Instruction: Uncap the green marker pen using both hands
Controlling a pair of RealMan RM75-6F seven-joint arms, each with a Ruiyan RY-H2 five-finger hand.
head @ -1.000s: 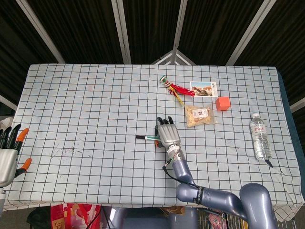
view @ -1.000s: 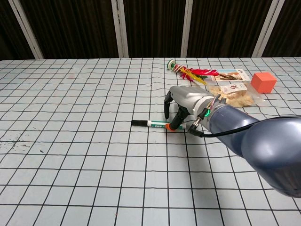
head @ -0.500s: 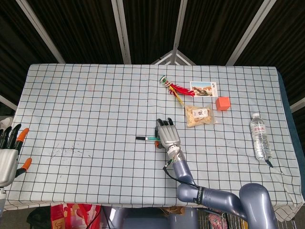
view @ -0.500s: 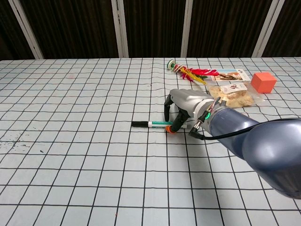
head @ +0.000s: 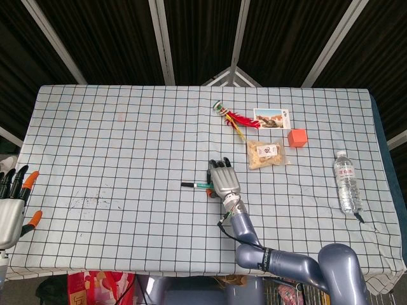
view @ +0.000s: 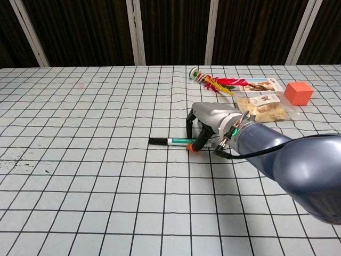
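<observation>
My right hand point(view: 209, 124) has curled tighter over the slim green marker pen point(view: 176, 141); grip unconfirmed. Idle left hand point(head: 13, 206) stays spread at the edge.

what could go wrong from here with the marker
The right hand sits arched over the green marker, which lies flat on the table; closing fingers may roll or push it away rather than lift it. The left hand waits far off at the table's edge, so a weak one-handed hold could slip before it arrives. The black end pokes out freely, and the hand hides the other end.
</observation>
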